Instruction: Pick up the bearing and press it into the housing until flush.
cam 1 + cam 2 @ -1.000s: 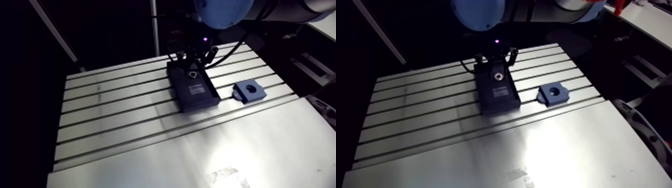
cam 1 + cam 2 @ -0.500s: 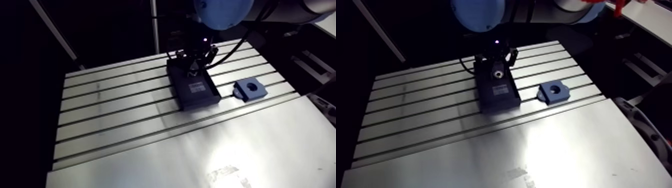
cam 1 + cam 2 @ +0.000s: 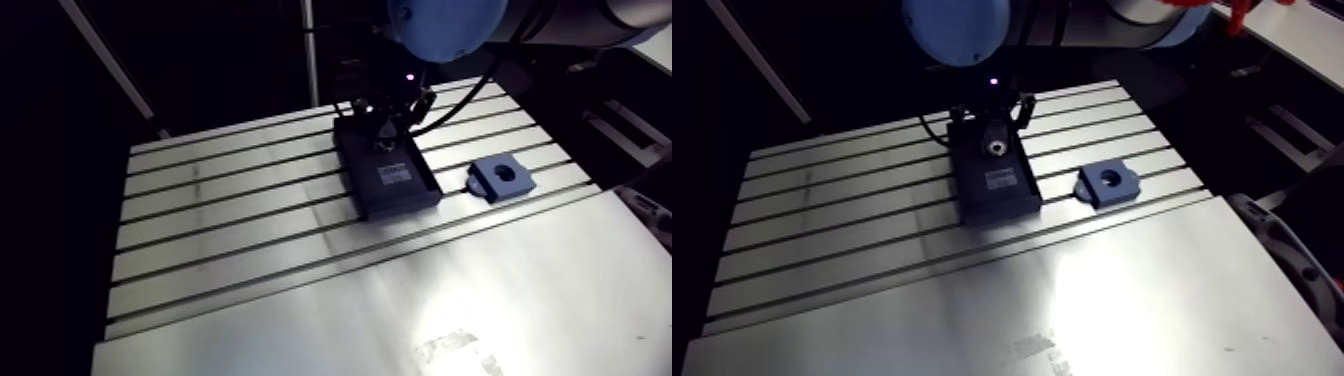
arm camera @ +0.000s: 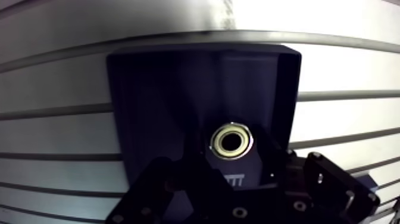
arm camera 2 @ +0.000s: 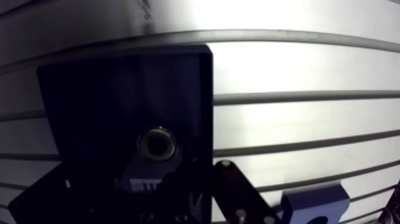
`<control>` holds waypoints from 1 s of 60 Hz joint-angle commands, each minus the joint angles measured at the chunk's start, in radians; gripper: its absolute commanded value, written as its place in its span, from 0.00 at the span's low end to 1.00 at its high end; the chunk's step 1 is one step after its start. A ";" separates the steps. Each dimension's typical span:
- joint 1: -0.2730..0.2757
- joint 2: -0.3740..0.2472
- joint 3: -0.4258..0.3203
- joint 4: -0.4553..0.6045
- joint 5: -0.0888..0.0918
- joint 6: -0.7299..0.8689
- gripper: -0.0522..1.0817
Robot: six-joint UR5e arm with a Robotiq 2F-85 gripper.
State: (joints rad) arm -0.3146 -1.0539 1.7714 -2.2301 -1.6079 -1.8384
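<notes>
Bearing (image 4: 232, 140) judged light, rigid, slippery; grasp outer ring. Gripper (image 4: 232, 154) spread, 2 fingers flanking it in tray (image 4: 149, 89).

Slotted aluminium table (image 3: 230, 290) under bright glare

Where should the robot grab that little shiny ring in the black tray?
By its round outer rim, coming straight down from above. The bearing lies flat in the black tray with its hole facing up, so two opposite sides of the rim are free to squeeze. The tray seems to have raised walls, which would likely block a grab from the side.
</notes>
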 commanded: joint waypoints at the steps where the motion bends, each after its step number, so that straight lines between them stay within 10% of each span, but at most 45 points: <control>1: 0.002 -0.001 0.000 0.000 0.001 0.000 0.43; 60: 0.002 -0.001 0.006 0.002 -0.002 0.000 0.52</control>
State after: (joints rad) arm -0.3134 -1.0545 1.7742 -2.2269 -1.6087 -1.8385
